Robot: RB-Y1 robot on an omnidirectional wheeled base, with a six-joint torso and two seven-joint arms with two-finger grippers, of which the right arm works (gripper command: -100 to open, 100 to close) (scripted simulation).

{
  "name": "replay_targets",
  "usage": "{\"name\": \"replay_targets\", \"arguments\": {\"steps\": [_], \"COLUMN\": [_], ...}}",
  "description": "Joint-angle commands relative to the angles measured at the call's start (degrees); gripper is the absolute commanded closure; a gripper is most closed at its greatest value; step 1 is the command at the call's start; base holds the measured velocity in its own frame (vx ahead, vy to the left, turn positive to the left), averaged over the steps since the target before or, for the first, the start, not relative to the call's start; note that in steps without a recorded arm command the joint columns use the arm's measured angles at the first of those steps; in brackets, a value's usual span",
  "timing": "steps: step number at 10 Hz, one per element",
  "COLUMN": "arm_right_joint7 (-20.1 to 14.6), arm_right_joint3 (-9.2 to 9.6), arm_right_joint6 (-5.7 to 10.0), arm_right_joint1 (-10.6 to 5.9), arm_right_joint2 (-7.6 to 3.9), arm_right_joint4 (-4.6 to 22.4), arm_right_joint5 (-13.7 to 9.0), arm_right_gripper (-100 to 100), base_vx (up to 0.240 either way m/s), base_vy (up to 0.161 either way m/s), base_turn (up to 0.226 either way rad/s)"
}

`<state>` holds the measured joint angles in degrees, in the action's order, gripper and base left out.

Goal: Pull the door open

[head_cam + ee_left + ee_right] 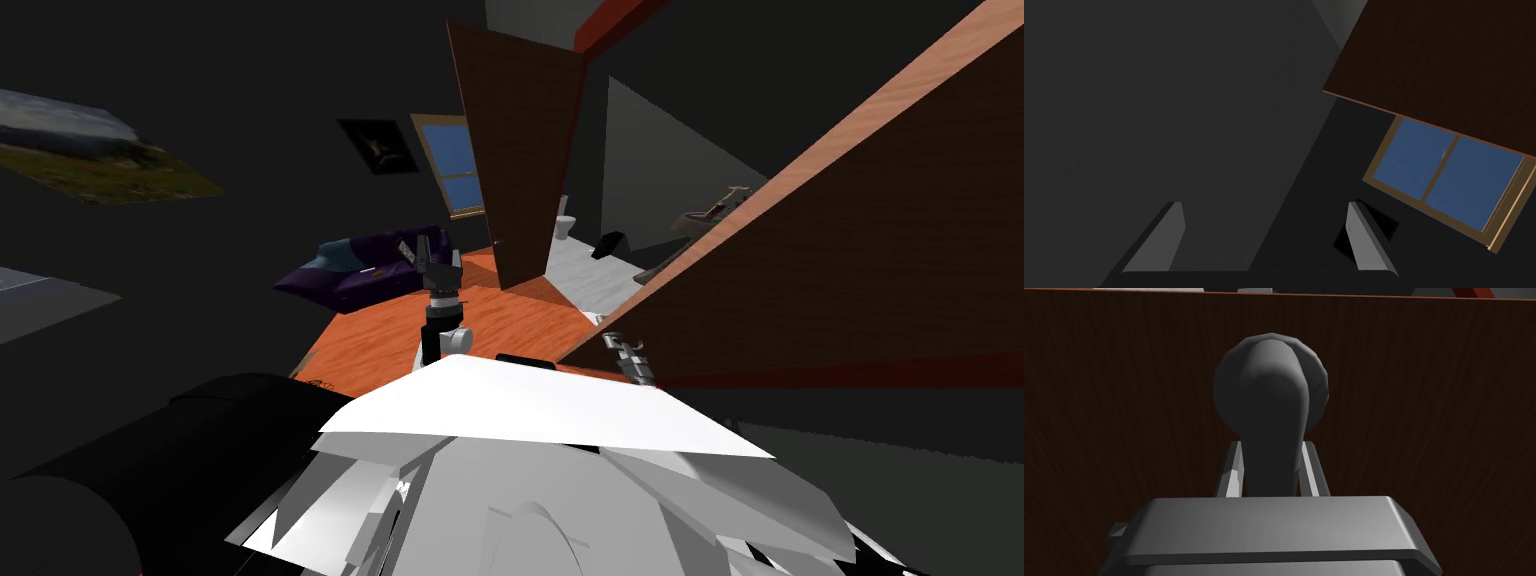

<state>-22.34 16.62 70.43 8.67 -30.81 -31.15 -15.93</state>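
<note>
Handle (1271, 388) within right end effector (1271, 445)

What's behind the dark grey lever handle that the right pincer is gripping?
Behind the dark grey lever handle sits a round dark grey backplate, then the dark brown wooden door. The right pincer, shut on the lever, hides its near end with its dark body.

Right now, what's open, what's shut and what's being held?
Right pincer: shut on the door handle, a finger pressing each side.
Door handle: dark grey lever, gripped.
Near door: brown, held by its handle; how far open, I cannot tell.
Left pincer: open, holding nothing.
Far door: brown, swung open.
Window: looks shut.
</note>
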Motion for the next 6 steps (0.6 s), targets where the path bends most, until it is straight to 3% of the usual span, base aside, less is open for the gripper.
{"name": "replay_targets", "arguments": {"steps": [1,6], "arm_right_joint7": [0.1,0.7], "arm_right_joint3": [-0.53,-3.50], "arm_right_joint6": [-0.68,-4.61], "arm_right_joint1": [-0.65,-2.59], "arm_right_joint2": [0.61,2.50], "arm_right_joint4": [0.2,-1.2], "arm_right_joint5": [0.7,3.5], "arm_right_gripper": [100,100], "base_vx": [-0.220,-0.194], "base_vy": [-0.060,-0.061], "base_turn": [0.106,0.128]}}
